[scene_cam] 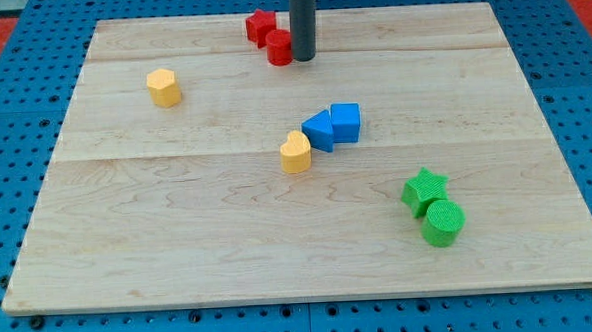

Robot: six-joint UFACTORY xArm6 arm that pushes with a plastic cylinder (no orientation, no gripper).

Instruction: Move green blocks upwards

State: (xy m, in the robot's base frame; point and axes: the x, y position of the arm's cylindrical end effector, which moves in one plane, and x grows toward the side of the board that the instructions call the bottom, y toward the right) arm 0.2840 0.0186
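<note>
A green star block (423,189) and a green cylinder (443,223) sit touching at the view's lower right, the cylinder just below the star. My tip (303,59) is near the view's top centre, right beside a red cylinder (280,49) on its right side. It is far above and left of both green blocks.
A red star-like block (261,26) sits above-left of the red cylinder. A yellow hexagonal block (163,88) is at upper left. A blue triangle (320,131), a blue cube (345,122) and a yellow heart-like block (295,153) cluster at centre. The wooden board (179,241) lies on blue pegboard.
</note>
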